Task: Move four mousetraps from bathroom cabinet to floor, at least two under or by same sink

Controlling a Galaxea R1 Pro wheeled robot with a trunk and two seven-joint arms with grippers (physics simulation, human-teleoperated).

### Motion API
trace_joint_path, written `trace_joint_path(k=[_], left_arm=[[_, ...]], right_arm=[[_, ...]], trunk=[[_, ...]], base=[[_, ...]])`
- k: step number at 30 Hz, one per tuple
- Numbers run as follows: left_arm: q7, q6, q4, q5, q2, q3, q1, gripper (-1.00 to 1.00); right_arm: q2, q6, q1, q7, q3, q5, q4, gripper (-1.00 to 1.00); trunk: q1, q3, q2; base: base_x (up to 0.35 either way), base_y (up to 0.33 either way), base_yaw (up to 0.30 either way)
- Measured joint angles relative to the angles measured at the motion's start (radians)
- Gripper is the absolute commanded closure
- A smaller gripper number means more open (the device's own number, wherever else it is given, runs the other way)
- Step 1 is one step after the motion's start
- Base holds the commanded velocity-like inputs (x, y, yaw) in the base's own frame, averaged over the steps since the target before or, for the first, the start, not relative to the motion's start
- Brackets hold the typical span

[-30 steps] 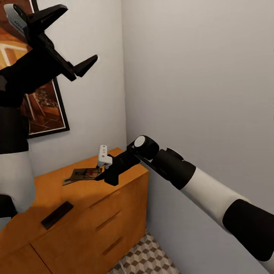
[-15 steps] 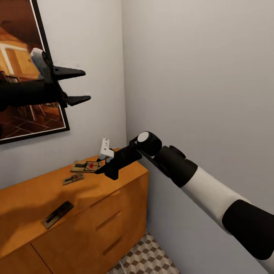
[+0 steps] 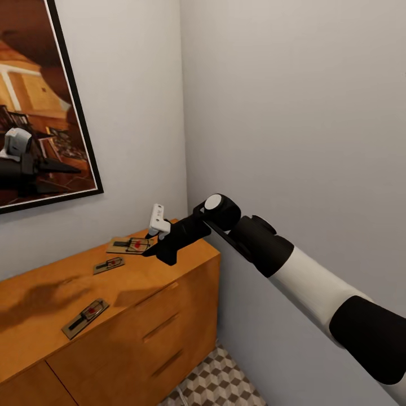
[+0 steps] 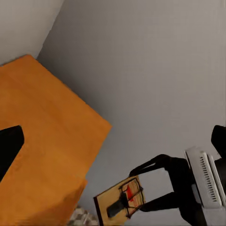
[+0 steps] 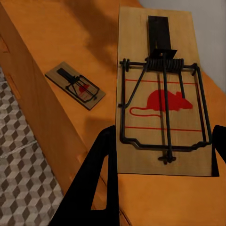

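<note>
Right end effector holding a mousetrap above the cabinet top

The long orange-brown wooden cabinet [image 3: 129, 304] with recessed pulls in its drawer fronts stands in the corner of grey walls. Two flat wooden mousetraps with wire springs and a red mouse print lie on its top. The far mousetrap [image 3: 131, 245] is held up in the right end effector, the middle mousetrap [image 3: 109, 264] lies apart from it, and the near mousetrap [image 3: 85, 318] rests well apart, towards the front edge.

The right end effector [image 3: 151, 243], black with a white camera block, reaches in from the right on a black-and-white arm. Its fingers [image 5: 101, 183] stand spread wide on either side of the far mousetrap [image 5: 162, 94], gripping it by its edges. The middle mousetrap [image 5: 75, 84] shows beyond.

The left end effector [image 3: 56, 168] hangs in front of the black-framed picture [image 3: 45, 101] on the wall, well above the cabinet top; how far apart its fingers are I cannot tell. A strip of the cube-patterned tiled floor [image 3: 217, 383] shows below the cabinet
</note>
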Motion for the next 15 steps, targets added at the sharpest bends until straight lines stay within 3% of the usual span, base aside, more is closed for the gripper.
trace_joint_path(k=[2, 3, 4, 7, 11, 14, 15], left_arm=[[0.0, -0.001, -0.001, 0.002, 0.042, -0.001, 0.0, -1.0], [0.0, -0.001, -0.001, 0.003, 0.05, -0.002, 0.0, -1.0], [0.001, 0.001, -0.002, -0.021, 0.078, -0.005, 0.002, -1.0], [0.001, 0.002, -0.003, -0.084, 0.089, -0.029, 0.004, -1.0], [0.0, 0.004, -0.003, -0.205, 0.098, -0.085, 0.005, -1.0], [0.0, 0.006, -0.003, -0.235, 0.097, -0.107, 0.005, -1.0], [0.0, 0.008, -0.003, -0.243, 0.099, -0.131, 0.005, -1.0]], right_arm=[[0.001, 0.0, 0.0, 0.0, 0.0, 0.001, -0.001, 1.0], [0.001, 0.0, 0.0, 0.0, 0.0, 0.002, -0.001, 1.0], [0.003, 0.001, 0.0, 0.0, -0.001, 0.002, -0.001, 1.0], [0.003, 0.001, 0.0, 0.0, -0.001, 0.003, -0.002, 1.0], [0.003, 0.0, 0.0, -0.001, 0.0, 0.003, -0.001, 1.0], [0.003, -0.001, 0.0, -0.001, -0.001, 0.003, 0.0, 1.0], [0.002, -0.001, 0.001, -0.003, -0.001, 0.003, 0.0, 1.0]], trunk=[[0.0, 0.0, 0.0], [0.0, 0.0, 0.0], [0.0, 0.0, 0.0], [0.0, 0.0, 0.0], [0.0, 0.0, 0.0], [0.0, 0.0, 0.0], [0.0, 0.0, 0.0]], base=[[0.0, 0.0, 0.0], [0.0, 0.0, 0.0], [0.0, 0.0, 0.0], [0.0, 0.0, 0.0], [0.0, 0.0, 0.0], [0.0, 0.0, 0.0], [0.0, 0.0, 0.0]])
